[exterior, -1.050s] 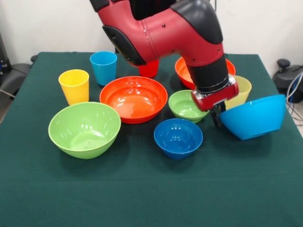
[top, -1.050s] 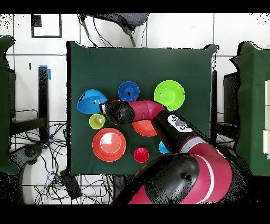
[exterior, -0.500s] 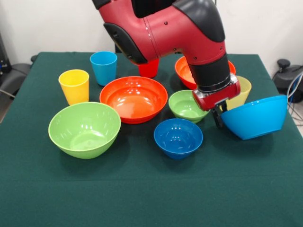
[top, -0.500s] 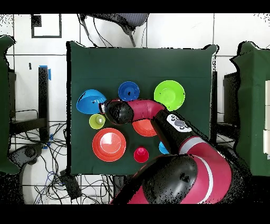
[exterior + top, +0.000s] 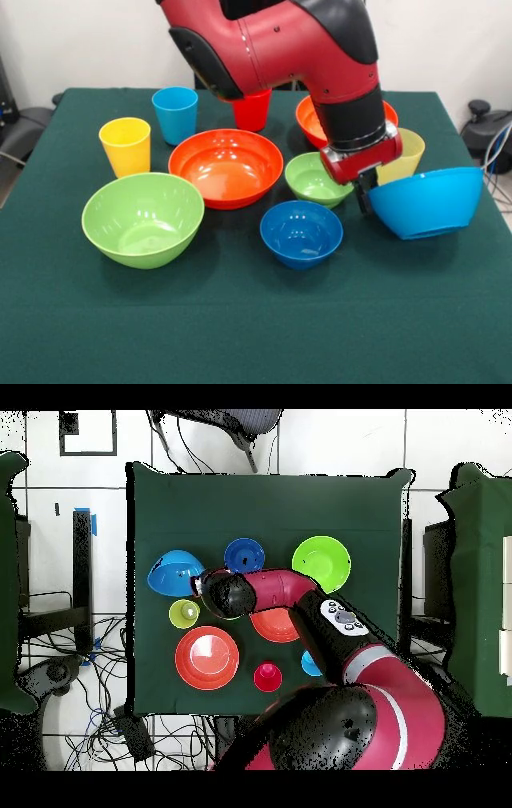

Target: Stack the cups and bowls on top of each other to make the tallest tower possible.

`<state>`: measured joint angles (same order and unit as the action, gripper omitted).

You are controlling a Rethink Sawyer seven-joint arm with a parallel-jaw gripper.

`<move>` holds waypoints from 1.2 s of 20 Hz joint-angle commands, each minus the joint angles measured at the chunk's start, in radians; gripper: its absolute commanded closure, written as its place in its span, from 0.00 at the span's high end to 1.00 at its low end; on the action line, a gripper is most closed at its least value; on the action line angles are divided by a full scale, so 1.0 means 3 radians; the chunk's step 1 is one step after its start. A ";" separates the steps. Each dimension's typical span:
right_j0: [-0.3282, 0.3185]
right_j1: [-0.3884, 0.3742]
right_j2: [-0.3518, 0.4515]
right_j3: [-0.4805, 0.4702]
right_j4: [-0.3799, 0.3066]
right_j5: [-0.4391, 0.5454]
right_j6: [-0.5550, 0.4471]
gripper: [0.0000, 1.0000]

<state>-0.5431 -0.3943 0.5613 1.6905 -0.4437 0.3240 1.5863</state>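
We noted the gripper [image 5: 364,192] pinching the rim of the big blue bowl [image 5: 428,202], held tilted off the table at its left side. Nearest landing spots, small green bowl [image 5: 316,178] and small dark blue bowl [image 5: 301,232], lay rightward.

Even bright overhead light here: glare spots inside the wide orange-red bowl [image 5: 226,166], soft shadows under it on my table [image 5: 240,320], focus sharp throughout.

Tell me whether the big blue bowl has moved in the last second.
Yes. The big blue bowl has levelled out and lifted slightly, judged against the pale yellow cup behind it.
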 commanded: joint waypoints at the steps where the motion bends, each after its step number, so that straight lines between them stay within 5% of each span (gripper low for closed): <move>1: -0.0257 -0.0392 -0.0103 0.0083 -0.0021 0.0557 -0.0125 0.00; 7: -0.0463 -0.0626 0.0010 0.0207 0.0059 0.0527 -0.0020 0.00; 13: -0.0428 -0.0579 0.0002 0.0161 0.0036 0.0527 0.0072 0.00; 24: -0.0521 -0.0476 0.0183 0.0193 0.0321 0.0634 0.0106 0.00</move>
<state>-0.7017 -0.5696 0.5684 1.7146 -0.3935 0.3881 1.5863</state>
